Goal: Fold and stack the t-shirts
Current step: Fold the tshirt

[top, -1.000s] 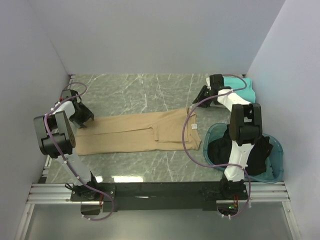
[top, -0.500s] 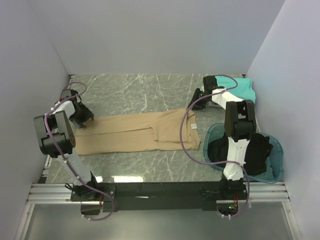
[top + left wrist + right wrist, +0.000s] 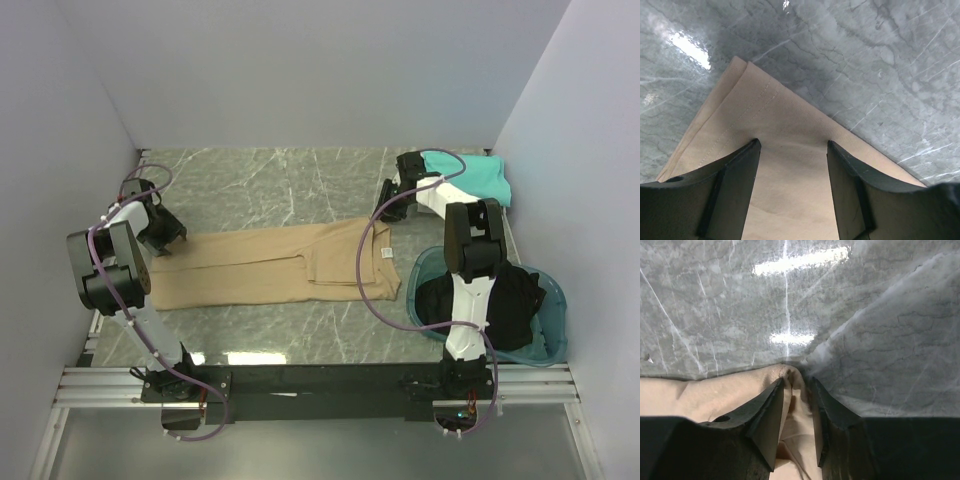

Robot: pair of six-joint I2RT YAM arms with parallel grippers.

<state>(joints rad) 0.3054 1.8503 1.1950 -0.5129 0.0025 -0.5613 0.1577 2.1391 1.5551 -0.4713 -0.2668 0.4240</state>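
Observation:
A tan t-shirt [image 3: 270, 262] lies folded into a long strip across the marble table, its white neck label [image 3: 386, 253] near the right end. My left gripper [image 3: 165, 235] sits at the strip's far left corner. In the left wrist view it [image 3: 794, 145] is open, with its fingers astride flat tan cloth [image 3: 765, 110]. My right gripper [image 3: 385, 205] is at the strip's far right corner. In the right wrist view it [image 3: 797, 380] is closing on a raised fold of tan cloth [image 3: 715, 390]. A teal t-shirt [image 3: 485, 175] lies folded at the back right.
A round teal basin [image 3: 555, 290] stands at the near right with dark t-shirts [image 3: 510, 300] in it, right beside the right arm's base. Grey walls close in the table on the left, back and right. Cables loop over both arms.
The right gripper has moved left from the teal t-shirt to the tan t-shirt's far right corner, and its jaws have narrowed onto the cloth. The left arm has stayed still.

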